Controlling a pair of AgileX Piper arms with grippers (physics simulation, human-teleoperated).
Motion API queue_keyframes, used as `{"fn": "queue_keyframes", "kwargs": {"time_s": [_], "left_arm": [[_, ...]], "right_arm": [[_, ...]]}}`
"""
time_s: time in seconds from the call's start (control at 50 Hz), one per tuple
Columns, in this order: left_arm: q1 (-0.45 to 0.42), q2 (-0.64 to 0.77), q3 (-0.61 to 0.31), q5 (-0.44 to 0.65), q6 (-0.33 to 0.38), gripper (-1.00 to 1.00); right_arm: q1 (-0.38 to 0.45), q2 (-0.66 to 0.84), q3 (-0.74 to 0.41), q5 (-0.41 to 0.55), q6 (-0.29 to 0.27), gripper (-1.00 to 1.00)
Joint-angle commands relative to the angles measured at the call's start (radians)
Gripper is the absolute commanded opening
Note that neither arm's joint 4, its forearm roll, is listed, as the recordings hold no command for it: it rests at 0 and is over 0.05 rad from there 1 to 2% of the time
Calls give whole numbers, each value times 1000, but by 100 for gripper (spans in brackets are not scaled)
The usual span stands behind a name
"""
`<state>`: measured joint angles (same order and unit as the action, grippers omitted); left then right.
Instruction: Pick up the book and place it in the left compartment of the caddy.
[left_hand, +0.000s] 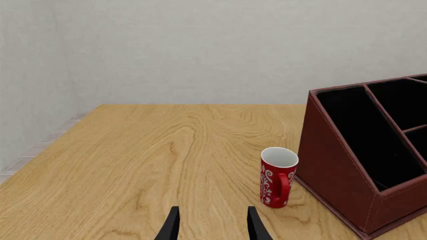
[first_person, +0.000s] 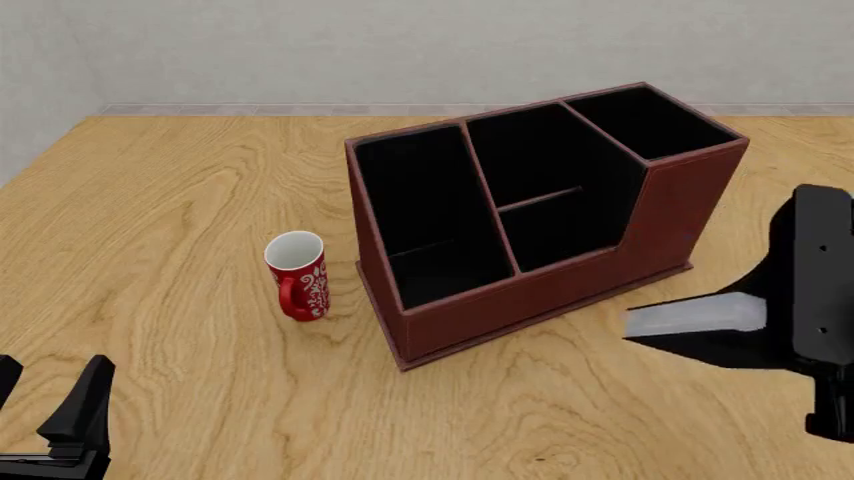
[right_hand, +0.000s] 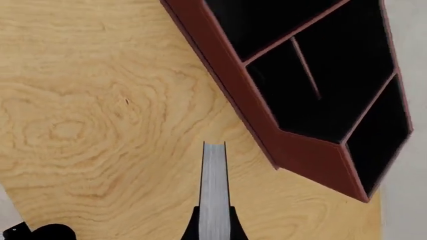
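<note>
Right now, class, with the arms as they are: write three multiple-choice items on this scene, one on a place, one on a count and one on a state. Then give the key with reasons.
1. Where does the red patterned ceramic mug stand?
A) inside the caddy
B) on the wooden table, beside the left end of the dark red-brown leather-look caddy
C) in the left tool

2. How many sections does the caddy have?
A) two
B) four
C) six

3. What state is the right tool in?
A) open and empty
B) shut on the mug
C) shut on the thick black hardcover book

Key: B, the mug stands upright on the wood next to the caddy's left wall. B, there is one long left compartment, two split middle sections and one raised end section. C, the book's white page edges show between its fingers.
</note>
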<state>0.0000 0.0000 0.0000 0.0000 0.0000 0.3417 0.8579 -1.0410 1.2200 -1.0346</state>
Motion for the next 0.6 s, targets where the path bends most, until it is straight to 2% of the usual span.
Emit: {"fn": "queue_keyframes", "kwargs": {"time_s": [0.02, 0.08, 0.14, 0.18, 0.2, 0.22, 0.24, 0.26, 0.4, 0.44, 0.46, 0.48, 0.5, 0.52, 0.54, 0.56, 0.58, 0.6], "left_arm": [[0, 0, 0, 0, 0, 100], [0, 0, 0, 0, 0, 100], [0, 0, 0, 0, 0, 100], [0, 0, 0, 0, 0, 100], [0, 0, 0, 0, 0, 100], [0, 0, 0, 0, 0, 100], [0, 0, 0, 0, 0, 100], [0, 0, 0, 0, 0, 100], [0, 0, 0, 0, 0, 100], [0, 0, 0, 0, 0, 100], [0, 0, 0, 0, 0, 100], [0, 0, 0, 0, 0, 100], [0, 0, 0, 0, 0, 100], [0, 0, 0, 0, 0, 100], [0, 0, 0, 0, 0, 100], [0, 0, 0, 0, 0, 100], [0, 0, 0, 0, 0, 100], [0, 0, 0, 0, 0, 100]], "right_arm": [[182, 41, -120, 0, 231, -100], [251, 62, -169, 0, 303, -100], [266, 64, -177, 0, 319, -100], [317, 87, -228, 0, 384, -100], [323, 88, -241, 0, 384, -100], [275, 82, -215, 0, 357, -100], [324, 91, -247, 0, 384, -100], [329, 100, -254, 0, 407, -100], [399, 132, -345, 0, 459, -100], [418, 147, -383, 0, 488, -100], [392, 148, -359, 0, 481, -100], [431, 167, -389, 0, 543, -100], [422, 159, -389, 0, 504, -100], [428, 170, -407, 0, 526, -100], [410, 181, -371, 0, 551, -100], [410, 181, -370, 0, 551, -100], [415, 173, -405, 0, 509, -100], [419, 184, -411, 0, 534, -100]]}}
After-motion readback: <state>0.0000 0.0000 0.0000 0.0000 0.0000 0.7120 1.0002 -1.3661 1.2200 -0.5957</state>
